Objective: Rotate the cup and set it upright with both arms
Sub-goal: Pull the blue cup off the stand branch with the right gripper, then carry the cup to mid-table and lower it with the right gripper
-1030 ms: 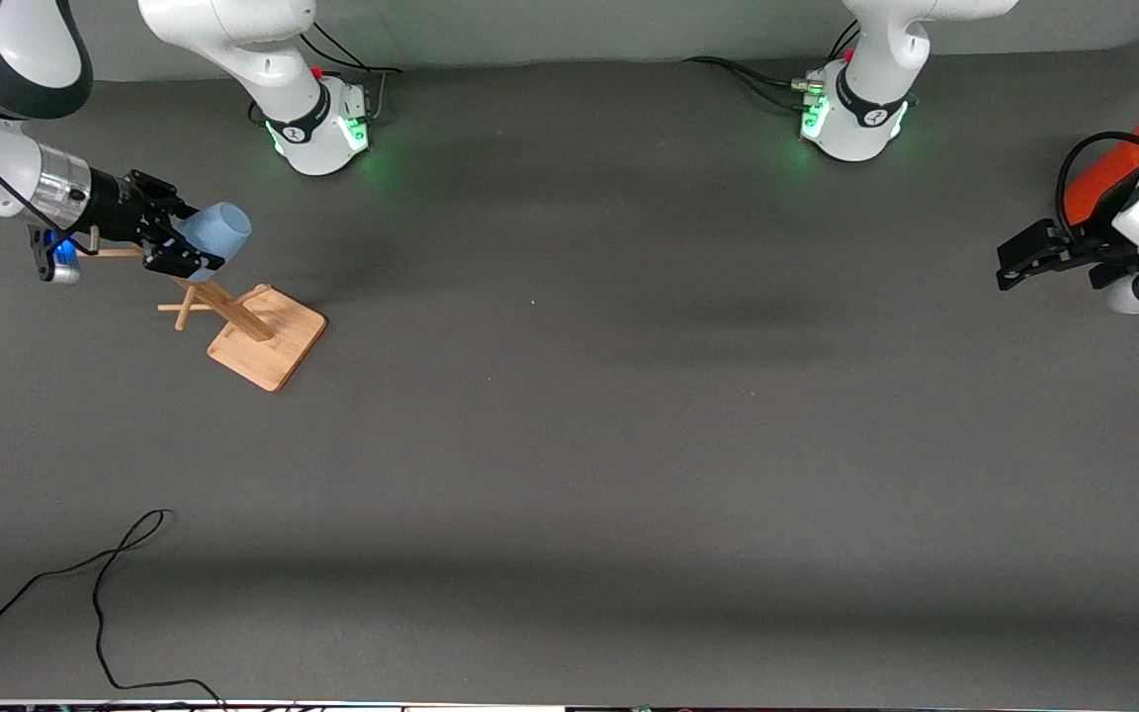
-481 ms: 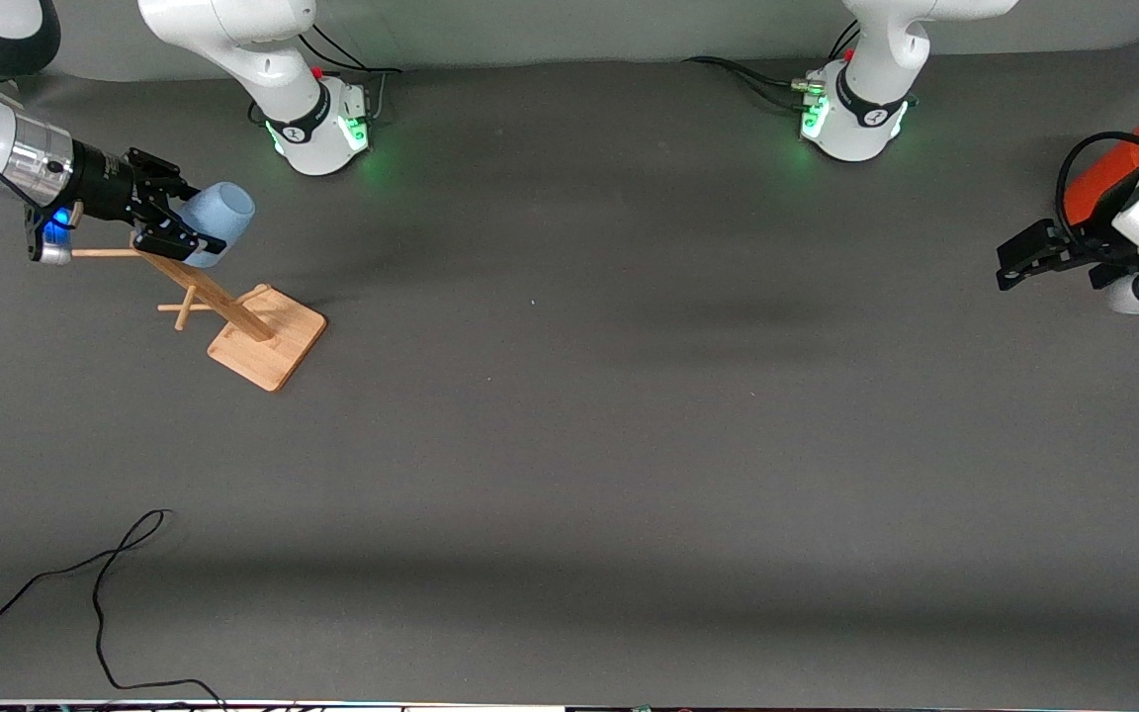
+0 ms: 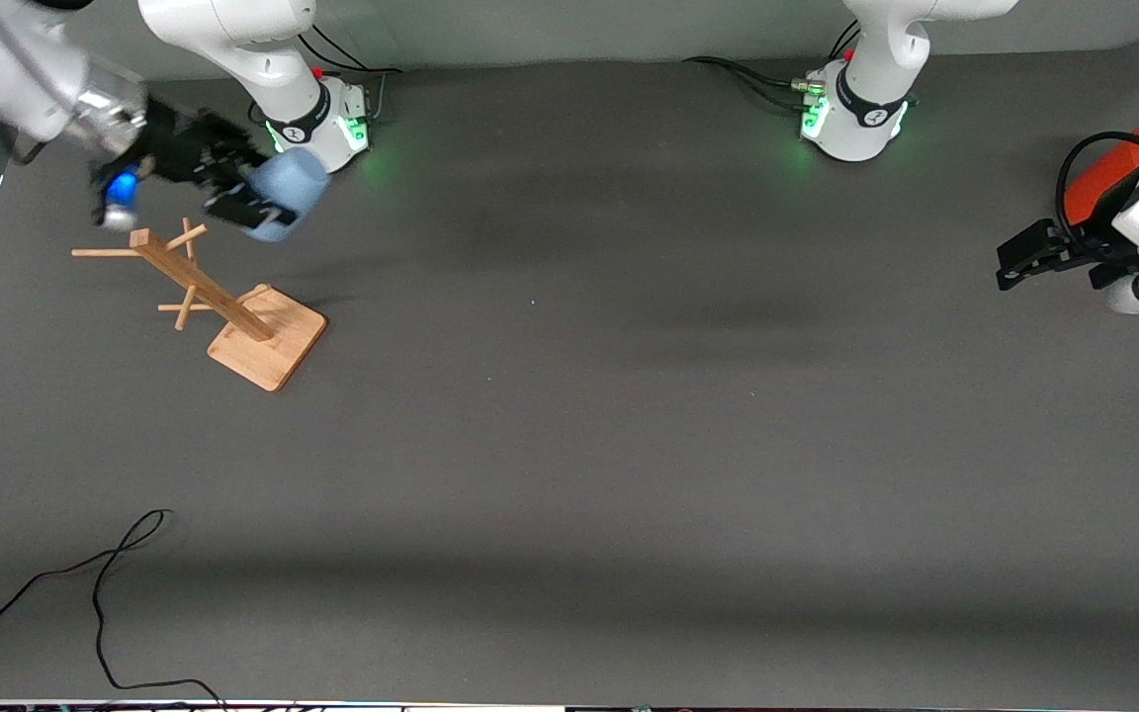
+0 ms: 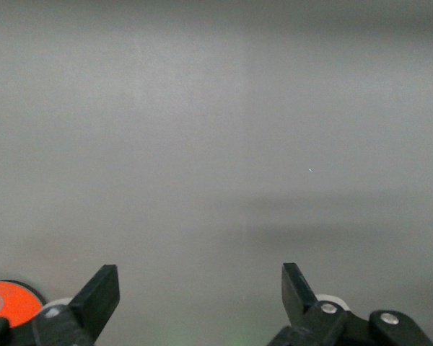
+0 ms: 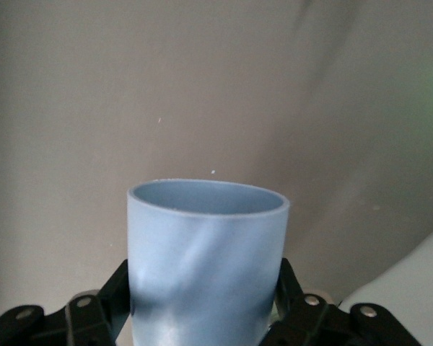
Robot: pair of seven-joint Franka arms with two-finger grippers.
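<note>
the right gripper [image 3: 251,203] is clamped on the cup [image 3: 285,191], holding it up in the air over the table [image 3: 629,415] near the right arm's base [image 3: 324,124], above and beside the top of the wooden rack [image 3: 209,297]. the light-blue cup lies roughly on its side in the grip, sticking out past the fingertips toward the middle of the table. in the right wrist view the cup [image 5: 206,259] sits squarely between the two black fingers [image 5: 101,303], which press against its wall on either side, and its open rim points away from the wrist, so the hollow inside shows just over the lip.

the wooden rack stands on its flat square base toward the right arm's end of the table, its pegs bare, apart from the cup.

the left gripper [image 3: 1024,259] waits at the left arm's end of the table, its fingers [image 4: 97,299] spread wide with nothing between them. the orange-red can [image 3: 1108,178] stands just beside that wrist, partly hidden by it. a black cable [image 3: 100,593] lies loose on the table near the front camera.
</note>
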